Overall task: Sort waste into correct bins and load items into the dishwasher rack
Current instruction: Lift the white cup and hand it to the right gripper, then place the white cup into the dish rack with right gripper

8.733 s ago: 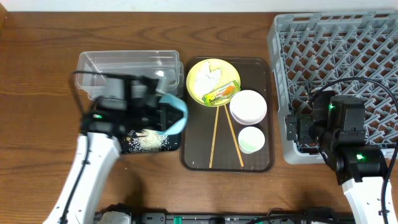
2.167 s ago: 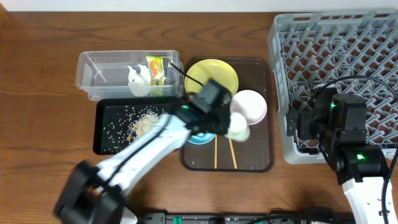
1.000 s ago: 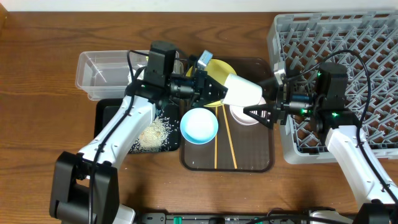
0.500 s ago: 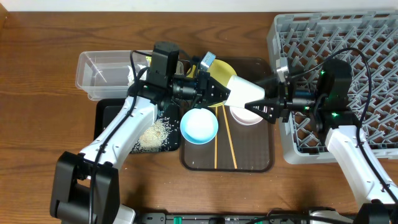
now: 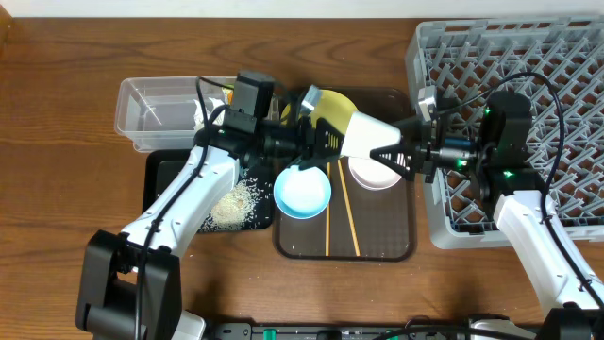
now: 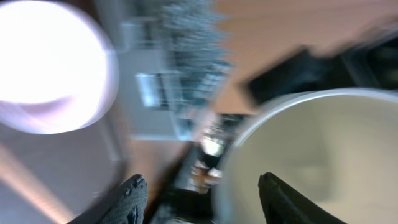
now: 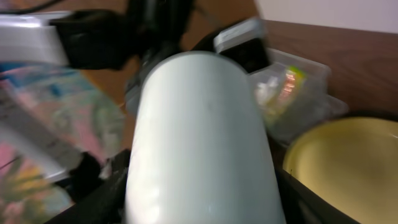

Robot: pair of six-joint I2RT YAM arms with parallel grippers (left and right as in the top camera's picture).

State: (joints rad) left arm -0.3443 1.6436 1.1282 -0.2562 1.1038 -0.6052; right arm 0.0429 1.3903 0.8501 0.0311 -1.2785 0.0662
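The small white cup (image 5: 368, 137) hangs sideways over the dark brown serving tray, between both arms. My right gripper (image 5: 392, 154) is shut on its body; in the right wrist view the cup (image 7: 199, 137) fills the space between the dark fingers (image 7: 99, 193). My left gripper (image 5: 326, 142) stands open at the cup's mouth, and the cup rim (image 6: 298, 155) sits between its spread fingertips (image 6: 134, 199). The light blue bowl (image 5: 302, 191), white bowl (image 5: 373, 175), yellow plate (image 5: 326, 104) and two chopsticks (image 5: 327, 212) lie on the serving tray. The grey dishwasher rack (image 5: 528, 85) stands at the right.
The clear tub (image 5: 156, 109) at the back left holds the wrapper (image 7: 289, 87) and paper wad. The black tray (image 5: 175, 189) in front of it holds rice scraps (image 5: 231, 203). The serving tray (image 5: 377, 241) lies between the bins and the rack.
My left gripper has opened off the cup's rim. My right gripper has narrowed onto the cup's body. The cup has stayed almost in place above the serving tray.
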